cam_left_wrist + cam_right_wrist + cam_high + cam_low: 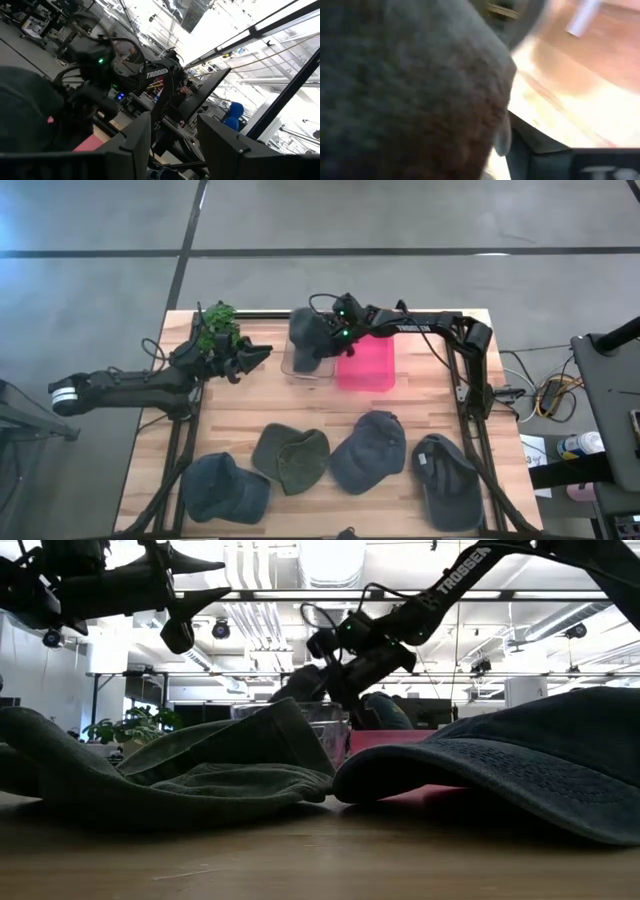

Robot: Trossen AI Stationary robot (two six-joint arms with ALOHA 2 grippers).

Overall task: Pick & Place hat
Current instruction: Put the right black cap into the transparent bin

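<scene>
Right gripper [328,338]: reaching in from the table's far right side and hanging over the clear bin, its fingers buried in the grey hat; whether it is pinching the cloth or letting go, I cannot tell.
Left gripper [262,353]: hovering above the table just left of the clear bin, fingers [227,145] partly open and holding nothing.
Table [430,410]: light wooden top carrying both bins along the far edge and a row of hats along the near edge.
Pink bin [366,365]: sitting beside the clear bin, on its right, touching or nearly so.
Clear bin [292,366]: sitting at the far middle of the table, with the grey hat draped into it.
Grey hat [310,338]: lying partly inside the clear bin under the right gripper, filling most of the right wrist view.
Near row: blue hat [222,486] at the left, then olive hat [291,457], dark hat [369,450], and a fourth hat [447,480] at the right.
Plant [217,323]: standing at the far left corner, behind the left arm.
</scene>
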